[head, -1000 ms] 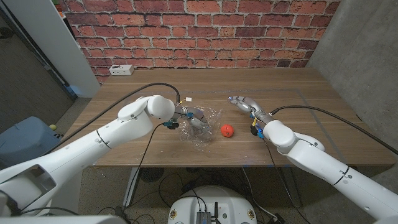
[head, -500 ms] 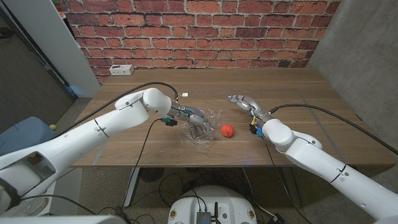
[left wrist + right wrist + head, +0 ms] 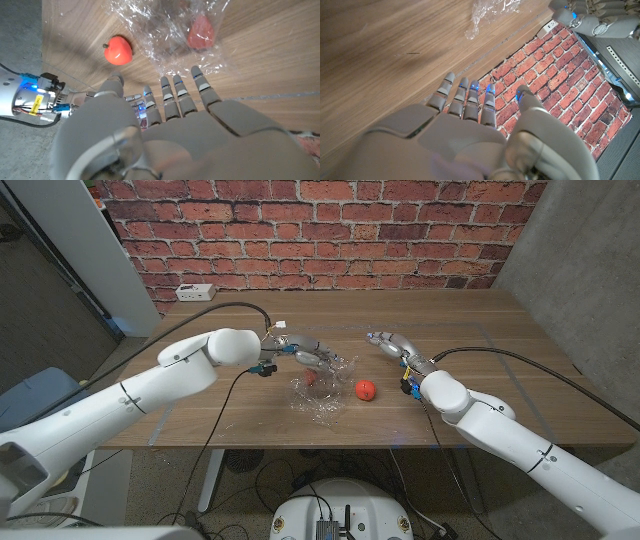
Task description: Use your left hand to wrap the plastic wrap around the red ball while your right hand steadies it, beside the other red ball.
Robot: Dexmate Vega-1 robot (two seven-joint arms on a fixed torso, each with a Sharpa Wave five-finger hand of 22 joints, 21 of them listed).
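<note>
From the head view I see my left hand (image 3: 308, 355) reaching over the far edge of the plastic wrap (image 3: 322, 388), fingers spread and holding nothing; whether the fingertips touch the film I cannot tell. Through my left wrist view the same hand (image 3: 170, 130) shows its fingers (image 3: 179, 95) extended and apart, pointing at the crumpled sheet (image 3: 165, 30) just beyond them.

The wrap lies loosely bunched on the wooden bench (image 3: 480, 330), near its middle. One red ball (image 3: 311, 378) sits inside the wrap, showing through the clear film, just under my left fingers. In the left wrist view that wrapped red ball (image 3: 201, 33) looks dulled behind the plastic.

Just to the right of the wrap, out in the open on the bench, rests the other red ball (image 3: 365, 389), bright and uncovered; the left wrist view shows it (image 3: 118, 50) beside the film's edge, with a small stem at one end.

Further right, my right hand (image 3: 392, 346) is over the bench, well apart from both balls and from the wrap, fingers stretched out and gripping nothing. My right wrist view has that hand (image 3: 470, 130) with fingers (image 3: 470, 97) straight and slightly fanned above the bench top, a corner of the wrap (image 3: 492, 12) ahead of it.
</note>
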